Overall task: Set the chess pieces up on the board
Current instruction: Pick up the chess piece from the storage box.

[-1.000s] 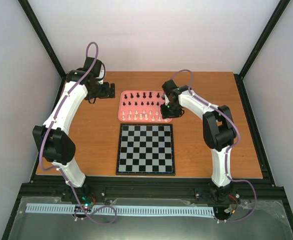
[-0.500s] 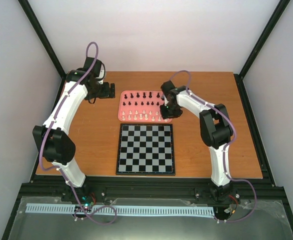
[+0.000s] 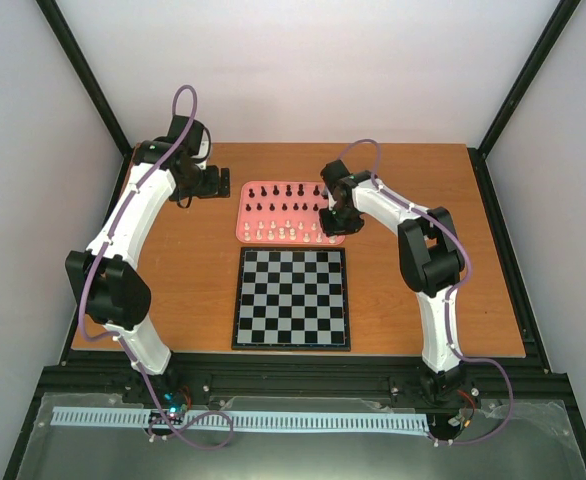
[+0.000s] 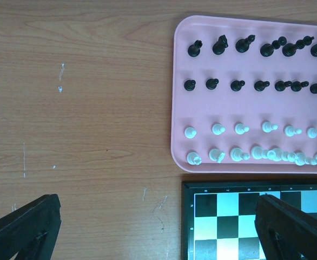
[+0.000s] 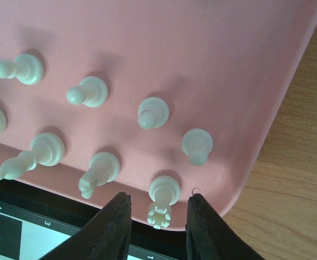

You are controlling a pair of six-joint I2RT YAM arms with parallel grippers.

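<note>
Pink and smooth, with rounded corners and a low raised rim, a tray (image 4: 229, 111) holds the chess pieces (image 4: 266, 51) in four rows on a wood-grain counter (image 3: 423, 250). Two rows of glossy black pieces (image 4: 235, 85) stand on the far side and two rows of cream-white pieces (image 4: 239, 128) nearest the board (image 3: 293, 298). The board, flat and square, checkered black and pale grey-blue inside a thin dark border, lies just beside the tray's near edge.

The right hand (image 5: 158, 197) hangs over the tray's near right corner. Its two dark fingers (image 5: 112, 227) stand apart on either side of a cream-white rook (image 5: 163, 189) with a notched crown. A sliver of space shows on each side, and neither finger touches the rook. What looks like a knight (image 5: 96, 173) and several round-headed pawns stand close by.

The left hand (image 4: 157, 199) hovers off the tray's left end, fingers spread wide and holding nothing, above orange-brown grain flecked with pale scuffs (image 4: 61, 76).

Small white figures are printed along the board's border. A 4 and a 3 can be read in the right wrist view; those in the left wrist view are too small to read.

Plain pale walls (image 3: 323, 70) and black frame posts (image 3: 83, 70) enclose the counter. The arms (image 3: 138, 215) are white with black joints and trail purple cables (image 3: 183, 100).
</note>
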